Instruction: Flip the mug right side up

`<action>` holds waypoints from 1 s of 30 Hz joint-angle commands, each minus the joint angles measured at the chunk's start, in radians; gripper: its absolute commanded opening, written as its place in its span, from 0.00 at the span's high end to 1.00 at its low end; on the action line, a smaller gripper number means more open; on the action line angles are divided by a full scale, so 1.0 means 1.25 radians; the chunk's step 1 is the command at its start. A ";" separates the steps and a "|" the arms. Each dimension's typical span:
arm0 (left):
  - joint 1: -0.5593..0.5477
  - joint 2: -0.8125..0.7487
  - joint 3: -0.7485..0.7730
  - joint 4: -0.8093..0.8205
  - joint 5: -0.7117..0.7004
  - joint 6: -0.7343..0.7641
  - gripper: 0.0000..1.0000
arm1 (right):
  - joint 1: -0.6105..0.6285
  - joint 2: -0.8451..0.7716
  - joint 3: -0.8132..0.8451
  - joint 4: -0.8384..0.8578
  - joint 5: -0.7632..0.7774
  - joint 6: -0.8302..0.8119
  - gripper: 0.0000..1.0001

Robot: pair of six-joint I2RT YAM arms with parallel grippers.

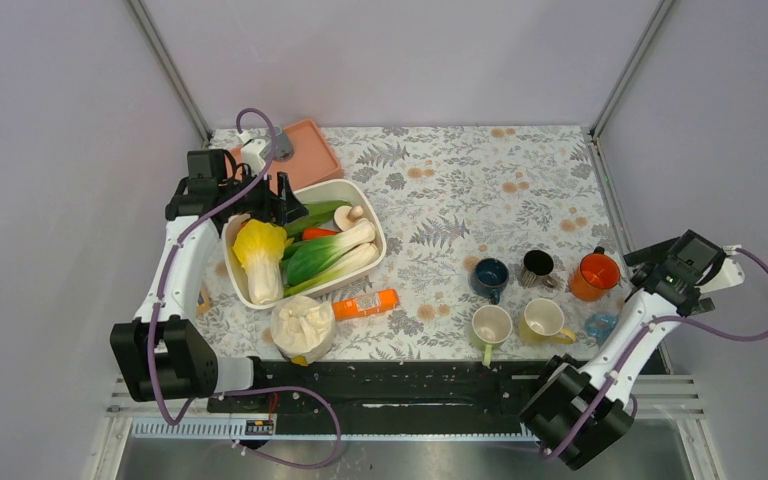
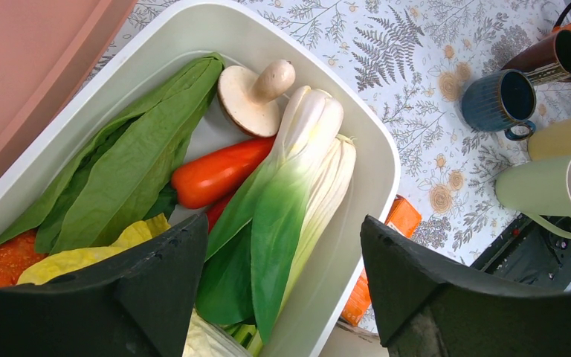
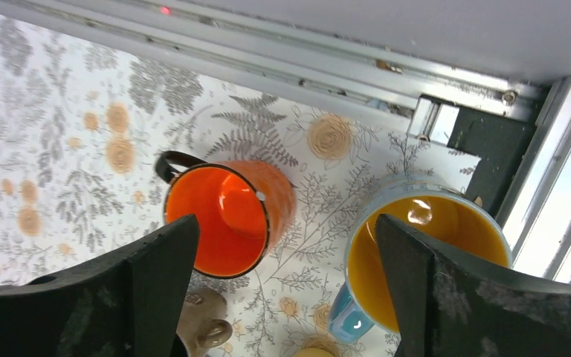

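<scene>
Several mugs stand at the right front of the table, all with mouths up: dark blue (image 1: 490, 274), brown (image 1: 537, 264), orange (image 1: 596, 273), green (image 1: 491, 325) and yellow (image 1: 541, 319); a light blue (image 1: 600, 325) one lies on its side. My right gripper (image 1: 657, 268) is open and empty. In the right wrist view my right gripper (image 3: 285, 223) hangs above the cloth between the orange mug (image 3: 227, 216) and the light blue mug with a yellow inside (image 3: 424, 245), touching neither. My left gripper (image 1: 285, 205) is open and empty over the vegetable tub, as the left wrist view (image 2: 282, 223) shows.
A white tub (image 1: 380, 240) holds leafy greens, a mushroom and a red pepper. A pink tray (image 1: 305, 155) sits behind it. An orange packet (image 1: 365, 304) and a white bag (image 1: 302, 328) lie in front. The right frame rail (image 3: 268, 52) runs close to the mugs.
</scene>
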 commanded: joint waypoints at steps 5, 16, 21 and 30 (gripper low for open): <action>-0.001 0.009 0.022 0.009 -0.036 0.038 0.21 | 0.001 -0.111 0.121 -0.040 -0.044 -0.014 0.01; -0.015 0.072 0.164 0.014 -0.201 0.055 0.10 | 0.174 -0.129 0.273 -0.050 -0.233 -0.122 0.00; -0.032 0.197 0.299 0.038 -0.299 0.049 0.03 | 0.283 -0.121 0.285 -0.017 -0.251 -0.136 0.01; -0.048 0.632 0.779 0.007 -0.569 0.028 0.01 | 0.401 -0.113 0.235 0.022 -0.201 -0.173 0.01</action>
